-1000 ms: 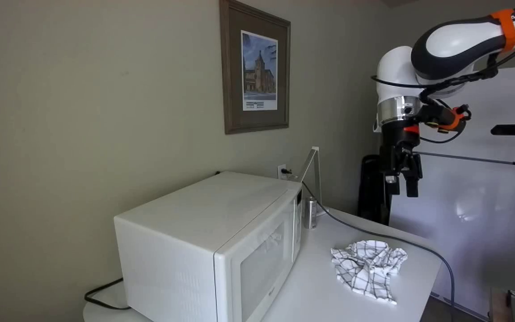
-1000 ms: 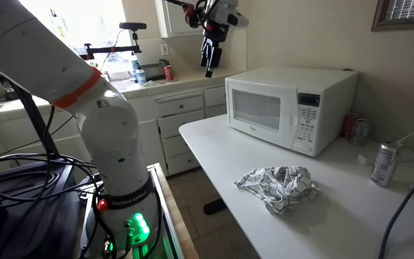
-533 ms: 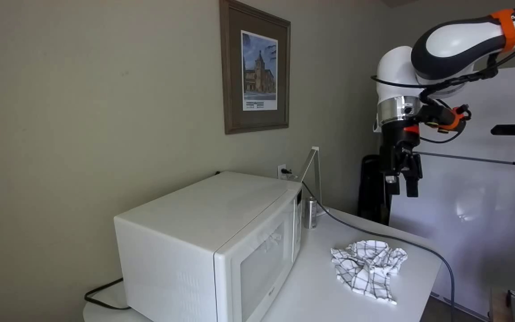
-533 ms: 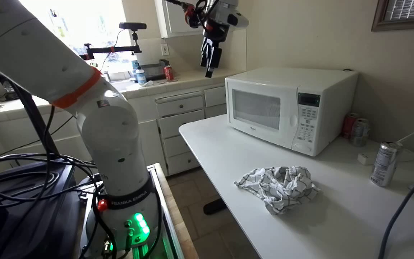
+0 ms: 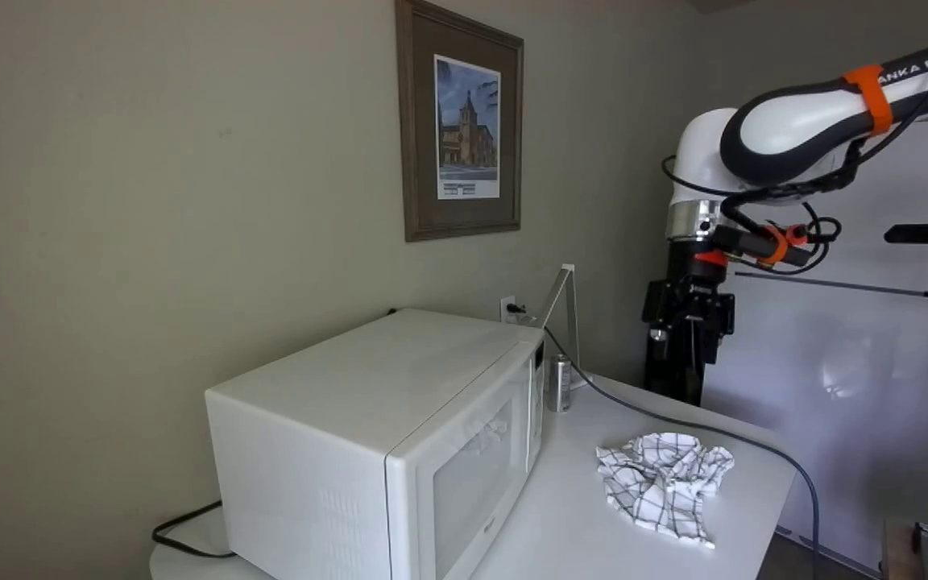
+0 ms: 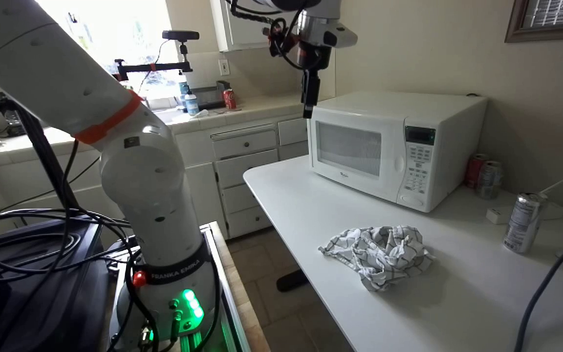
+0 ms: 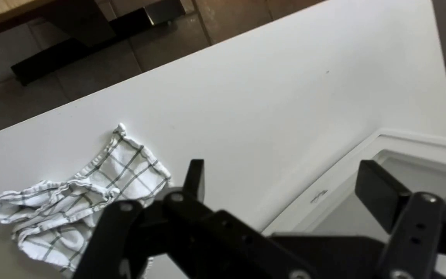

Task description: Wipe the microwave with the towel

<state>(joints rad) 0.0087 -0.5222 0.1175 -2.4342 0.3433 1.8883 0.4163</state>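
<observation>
Below the spread black gripper (image 7: pixel 284 174), a checked white cloth towel (image 7: pixel 85 197) points one corner at the white table edge (image 7: pixel 192 62). It lies crumpled, long axis unclear.

Framed picture (image 5: pixel 464 129) on wall (image 5: pixel 190 201). In an exterior view: silver can (image 6: pixel 523 223) on table (image 6: pixel 482 293), right; dark cord (image 6: pixel 537 293) nearer. Far counter (image 6: pixel 258 108), left: red can (image 6: pixel 229 99), bottles (image 6: pixel 191 103) to its left.

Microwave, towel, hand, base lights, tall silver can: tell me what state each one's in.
Microwave: door shut.
Towel: crumpled on the table, not held.
Hand: open, empty.
Base lights: lit green.
Tall silver can: upright; opened or not, can't tell.
</observation>
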